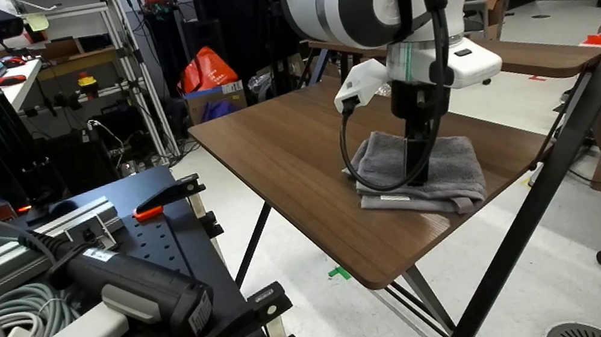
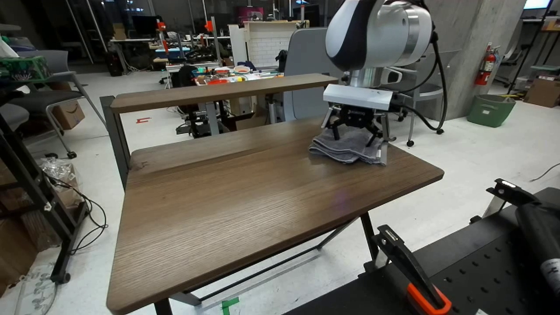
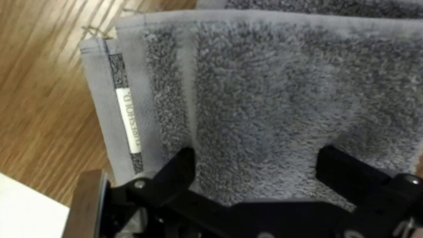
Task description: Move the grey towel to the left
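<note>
- The fingers [image 3: 353, 178] stand well apart over the towel [image 3: 281, 105], cloth flat between them; contact I can't tell.
- The towel lies folded on the surface [image 2: 240, 197], near its edge [image 1: 430, 248].
- Closing too high may catch only the top layer and unfold it; too low may scrape.
- Both exterior views show bare surface picture-left; a shove the opposite way risks the edge.

White Franka Panda arm [image 2: 387, 37], charcoal-grey joint cover [image 1: 359, 0], silver band [image 2: 414, 28], black cables [image 1: 439, 23], black Robotiq gripper [image 3: 256, 154] with small round silvery screws [image 3: 139, 184]
</note>
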You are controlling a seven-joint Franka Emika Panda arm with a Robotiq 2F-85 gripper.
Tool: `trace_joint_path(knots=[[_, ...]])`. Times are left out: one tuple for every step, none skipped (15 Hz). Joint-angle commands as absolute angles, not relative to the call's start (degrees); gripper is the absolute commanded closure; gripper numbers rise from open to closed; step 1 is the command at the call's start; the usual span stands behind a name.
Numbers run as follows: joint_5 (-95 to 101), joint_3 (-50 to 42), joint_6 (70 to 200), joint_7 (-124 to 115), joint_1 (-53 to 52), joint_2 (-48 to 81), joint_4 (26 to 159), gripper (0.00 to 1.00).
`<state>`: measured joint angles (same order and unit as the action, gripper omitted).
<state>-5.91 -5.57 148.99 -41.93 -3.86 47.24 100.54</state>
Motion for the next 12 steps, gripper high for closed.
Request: trace_joint_path(knots=[[-6.73,-4.03,147.3,-41.07,-7.22,50.62,96.78,0.0],[-6.66,-3.51,147.05,-41.09,-8.29,50.95,96.34,0.0],[-6.87,-2.64,146.62,-40.81,-9.04,51.33,95.79,0.0],[-6.89,-1.94,146.14,-40.73,-10.0,51.82,95.13,0.0],[-6.63,-1.55,145.45,-41.05,-11.31,52.37,94.24,0.0],[-6.52,-1.1,144.52,-41.57,-12.65,52.88,93.27,0.0],[-6.36,-0.71,144.19,-41.43,-13.6,53.49,92.37,0.0],[-6.18,-0.41,143.21,-41.87,-15.01,54.03,91.23,0.0],[-5.97,-0.16,142.72,-41.77,-15.96,54.63,90.3,0.0],[-5.82,0.1,141.84,-42.07,-17.19,55.14,89.24,0.0],[-5.56,0.14,141.04,-42.21,-18.27,55.63,88.27,0.0],[-5.4,0.24,140.22,-42.37,-19.27,56.13,87.33,0.0]])
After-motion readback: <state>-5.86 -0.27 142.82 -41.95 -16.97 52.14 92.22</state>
